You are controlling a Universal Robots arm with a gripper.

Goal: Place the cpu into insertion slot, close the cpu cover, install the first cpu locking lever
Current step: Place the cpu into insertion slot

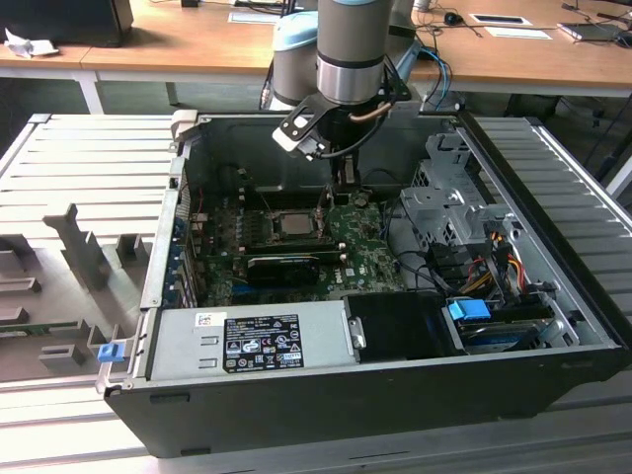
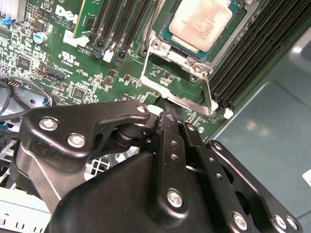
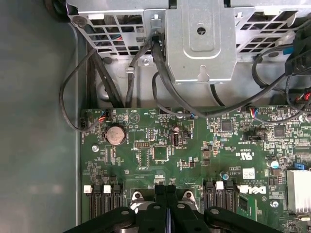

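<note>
In the exterior view, the gripper [image 1: 332, 202] hangs inside the open computer case [image 1: 553, 326] beside the cpu [image 1: 293, 223]. The power supply [image 1: 178, 346] carries a black label [image 1: 262, 342] of fine white print. In the second wrist view, the cpu [image 2: 201, 22] lies in the insertion slot [image 2: 156, 44]. The gripper [image 2: 167, 109], fingers pressed together, touches the edge of the open cpu cover [image 2: 208, 92]. In the first wrist view, the clenched gripper [image 3: 166, 191] hovers over the green motherboard [image 3: 194, 145], which bears white lettering and a small white sticker [image 3: 249, 173].

Bright, even room light covers the wooden desk [image 1: 197, 39] in the exterior view, while the inside of the computer case [image 1: 296, 415] sits in soft shadow. In the second wrist view, pale glare washes the cpu [image 2: 200, 22] and hazy highlights spot the case floor [image 2: 262, 126]. In the first wrist view, the drive cage [image 3: 199, 43] gleams.
</note>
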